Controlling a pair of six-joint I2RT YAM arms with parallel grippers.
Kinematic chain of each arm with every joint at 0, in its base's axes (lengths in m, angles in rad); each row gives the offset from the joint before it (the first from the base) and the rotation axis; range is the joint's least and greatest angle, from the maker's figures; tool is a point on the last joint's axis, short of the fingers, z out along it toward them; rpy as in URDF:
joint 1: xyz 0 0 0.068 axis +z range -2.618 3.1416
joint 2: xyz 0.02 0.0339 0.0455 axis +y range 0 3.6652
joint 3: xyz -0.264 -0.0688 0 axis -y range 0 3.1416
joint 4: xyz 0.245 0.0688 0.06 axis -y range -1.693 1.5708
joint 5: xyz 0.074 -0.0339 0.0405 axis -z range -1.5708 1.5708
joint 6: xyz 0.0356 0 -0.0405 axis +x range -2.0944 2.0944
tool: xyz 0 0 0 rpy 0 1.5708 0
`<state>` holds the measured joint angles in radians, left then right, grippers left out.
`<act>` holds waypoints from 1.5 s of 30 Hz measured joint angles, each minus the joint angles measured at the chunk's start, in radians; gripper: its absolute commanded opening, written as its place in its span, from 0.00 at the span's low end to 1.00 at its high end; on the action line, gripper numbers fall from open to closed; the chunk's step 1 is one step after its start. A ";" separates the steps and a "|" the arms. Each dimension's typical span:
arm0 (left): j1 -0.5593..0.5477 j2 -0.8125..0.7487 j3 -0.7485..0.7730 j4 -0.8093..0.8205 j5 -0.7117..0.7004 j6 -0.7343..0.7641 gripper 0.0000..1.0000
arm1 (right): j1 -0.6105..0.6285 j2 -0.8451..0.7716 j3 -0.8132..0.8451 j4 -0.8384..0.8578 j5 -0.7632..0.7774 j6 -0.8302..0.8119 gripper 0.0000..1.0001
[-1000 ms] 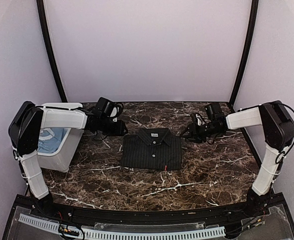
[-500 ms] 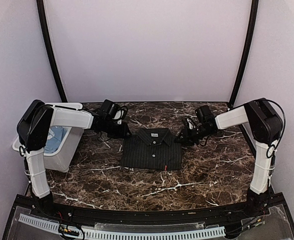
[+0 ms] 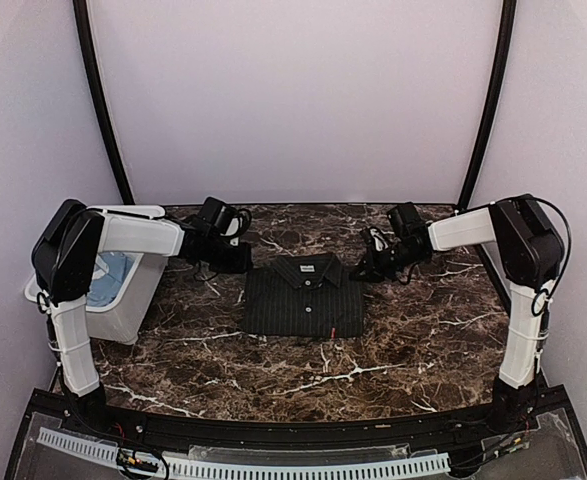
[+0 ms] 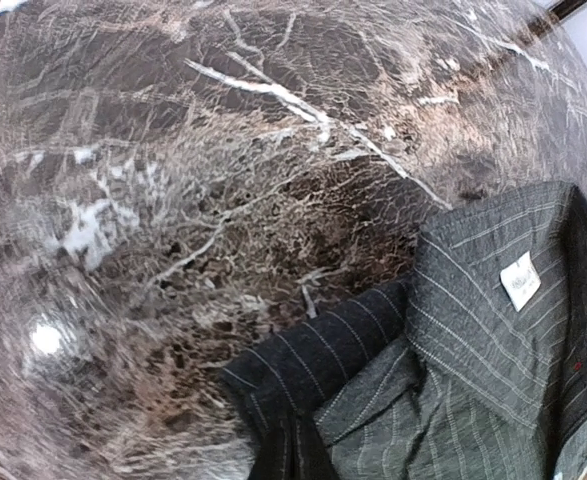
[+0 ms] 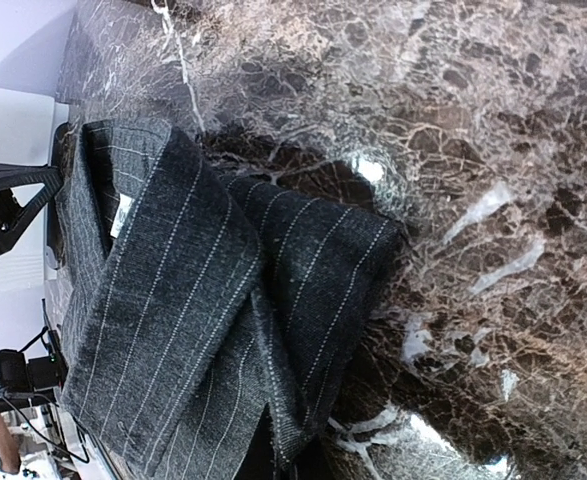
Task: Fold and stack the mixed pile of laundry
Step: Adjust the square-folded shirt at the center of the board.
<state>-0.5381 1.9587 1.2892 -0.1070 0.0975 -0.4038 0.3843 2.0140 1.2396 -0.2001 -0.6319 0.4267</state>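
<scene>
I see a dark marble table [image 3: 413, 350] set between pale walls. At its middle lies the folded pinstriped shirt [image 3: 303, 305], collar turned away from me and label showing. On the left edge stands a white bin [image 3: 123, 310] with the blue T-shirt [image 3: 108, 275] inside. Further back, the left gripper [image 3: 245, 262] sits at the shirt's far left corner and the right gripper [image 3: 361, 270] at its far right corner. Both are closed; I cannot tell whether either pinches cloth.
</scene>
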 measured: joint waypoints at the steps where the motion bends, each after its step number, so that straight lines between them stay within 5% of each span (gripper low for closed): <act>1: 0.003 -0.002 0.000 -0.001 -0.001 0.006 0.29 | 0.000 0.000 0.005 -0.005 0.000 -0.004 0.00; 8: 0.017 -0.005 -0.001 -0.007 0.019 -0.012 0.39 | 0.000 0.000 0.010 -0.011 0.000 -0.011 0.00; 15: 0.017 0.010 0.000 0.002 0.086 -0.020 0.30 | 0.000 0.001 0.016 -0.018 0.001 -0.022 0.00; 21: 0.017 0.048 0.012 -0.008 0.112 -0.031 0.02 | 0.000 0.004 0.027 -0.026 0.003 -0.028 0.00; 37: 0.045 0.051 0.051 -0.031 -0.016 -0.027 0.00 | 0.007 0.061 0.137 -0.088 0.091 -0.098 0.01; 39: 0.045 0.054 0.051 -0.030 -0.033 -0.027 0.06 | 0.010 0.088 0.145 -0.083 0.095 -0.098 0.17; 40: 0.045 0.058 0.051 -0.029 -0.035 -0.027 0.18 | 0.011 0.101 0.150 -0.084 0.098 -0.102 0.26; 43: 0.050 0.079 0.053 -0.031 -0.048 -0.022 0.38 | 0.009 0.118 0.172 -0.087 0.100 -0.101 0.65; 45: 0.057 0.087 0.053 -0.038 -0.050 -0.018 0.52 | 0.008 0.111 0.192 -0.087 0.127 -0.106 0.76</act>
<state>-0.4808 2.0460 1.3418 -0.1452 0.0471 -0.4221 0.3923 2.1250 1.4311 -0.2871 -0.5045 0.3210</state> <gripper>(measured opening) 0.356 0.560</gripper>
